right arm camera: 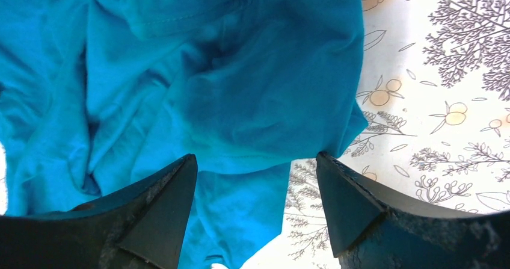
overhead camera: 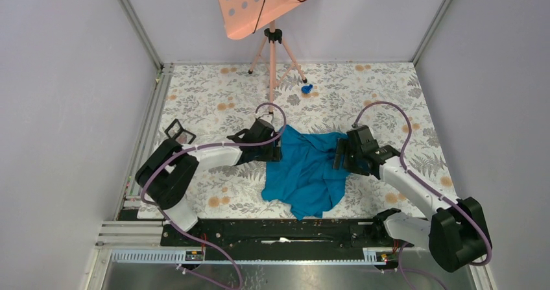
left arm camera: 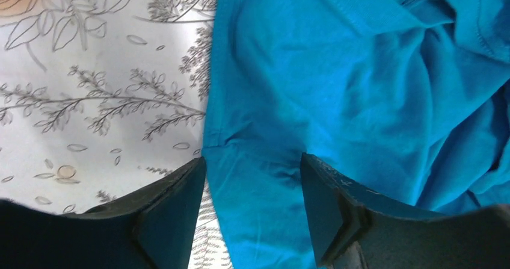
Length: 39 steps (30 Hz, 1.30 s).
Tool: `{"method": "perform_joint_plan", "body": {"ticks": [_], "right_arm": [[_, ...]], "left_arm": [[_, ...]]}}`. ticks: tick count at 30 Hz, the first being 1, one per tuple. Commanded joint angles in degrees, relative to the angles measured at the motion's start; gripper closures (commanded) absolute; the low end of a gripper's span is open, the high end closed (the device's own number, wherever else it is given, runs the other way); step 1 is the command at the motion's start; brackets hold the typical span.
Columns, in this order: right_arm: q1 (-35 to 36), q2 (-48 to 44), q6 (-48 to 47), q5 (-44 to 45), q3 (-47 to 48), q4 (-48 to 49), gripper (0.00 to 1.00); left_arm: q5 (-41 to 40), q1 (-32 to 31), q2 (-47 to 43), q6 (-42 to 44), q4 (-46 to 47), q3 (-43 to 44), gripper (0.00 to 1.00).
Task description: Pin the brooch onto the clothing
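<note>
The clothing [overhead camera: 310, 173] is a teal T-shirt lying crumpled on the floral table between the two arms. My left gripper [overhead camera: 277, 151] sits low at its left edge. In the left wrist view that gripper [left arm camera: 252, 163] is open, its dark fingers [left arm camera: 174, 206] straddling a hem of the clothing [left arm camera: 337, 88] without pinching it. My right gripper [overhead camera: 337, 157] is at the shirt's right edge. In the right wrist view it [right arm camera: 257, 157] is open too, with the clothing [right arm camera: 198, 88] and some bare table between the fingers [right arm camera: 346, 203]. The brooch is on the table behind the shirt.
The small bright-blue brooch [overhead camera: 306, 89] lies behind the shirt near the feet of a pink music stand [overhead camera: 271, 43]. A black square frame [overhead camera: 179, 132] rests at the table's left side. Grey walls close in the floral table [overhead camera: 214, 102].
</note>
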Motion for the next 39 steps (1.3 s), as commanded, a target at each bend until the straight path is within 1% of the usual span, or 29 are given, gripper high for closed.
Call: {"method": "perform_joint_plan", "body": {"ticks": [1,3,6,7,8,10,13,15,16,20,23,25,28,30,32,33,37,39], "right_arm": [[0.36,2.49,0.60,4.87,1.02,0.69,0.21],[0.40,3.89,0.14,5.79,1.35,1.51,0.23],[0.31,6.23,-0.99,7.25,2.71,2.62,0.32],[0.35,6.97,-1.64,7.82,3.43,2.63,0.38],[0.36,7.58,-2.31,8.31,4.52,2.31,0.46],[0.30,8.12,-3.35,9.69,6.94,0.45,0.64],[0.29,6.72,-5.08,12.56,10.79,-3.71,0.85],[0.33,4.04,-6.79,15.55,13.35,-6.99,0.96],[0.34,2.33,-7.76,17.41,14.72,-8.40,1.00],[0.27,-5.44,-11.18,25.20,21.38,-12.85,1.00],[0.28,-8.95,-13.71,29.39,27.78,-14.90,1.00],[0.28,-10.55,-15.58,31.89,32.15,-15.83,1.00],[0.28,-12.99,-18.48,34.17,38.12,-15.09,1.00],[0.34,-14.62,-20.46,34.17,42.27,-14.11,1.00],[0.33,-16.26,-22.88,31.04,46.58,-12.41,1.00],[0.34,-16.98,-23.95,26.97,48.48,-11.55,1.00],[0.34,-19.33,-26.48,14.18,55.00,-8.91,1.00],[0.31,-19.88,-27.20,8.95,57.94,-8.36,1.00]], "left_arm": [[-2.36,-1.26,3.29,-0.12,1.42,2.93,0.40],[-2.90,-1.33,4.44,0.22,1.40,3.53,0.51],[-5.03,-1.28,5.07,0.98,0.92,3.89,0.71],[-5.75,-1.31,5.12,1.31,0.68,4.10,0.79],[-6.62,-1.30,5.08,1.66,0.37,4.24,0.86],[-8.23,-1.24,4.64,2.22,-0.47,4.71,1.00],[-12.55,-1.21,1.22,2.99,-2.02,4.69,1.00],[-17.05,-1.19,-4.69,4.15,-3.39,4.37,1.00],[-19.68,-1.23,-7.55,5.13,-4.22,4.47,1.00],[-29.20,-1.10,-18.39,11.55,-10.58,8.67,1.00],[-35.81,-0.94,-24.75,16.48,-15.03,13.06,1.00],[-38.96,-0.89,-28.65,19.52,-16.59,15.61,1.00],[-40.95,-0.95,-35.80,24.50,-16.33,18.75,1.00],[-38.66,-0.94,-39.61,28.46,-15.22,21.23,1.00],[-32.98,-1.00,-42.86,33.45,-13.96,23.94,1.00],[-29.93,-1.05,-44.16,36.85,-13.59,25.52,1.00],[-20.83,-1.13,-46.66,42.88,-14.15,33.24,1.00],[-17.39,-1.13,-46.74,44.33,-15.18,37.77,1.00]]}}
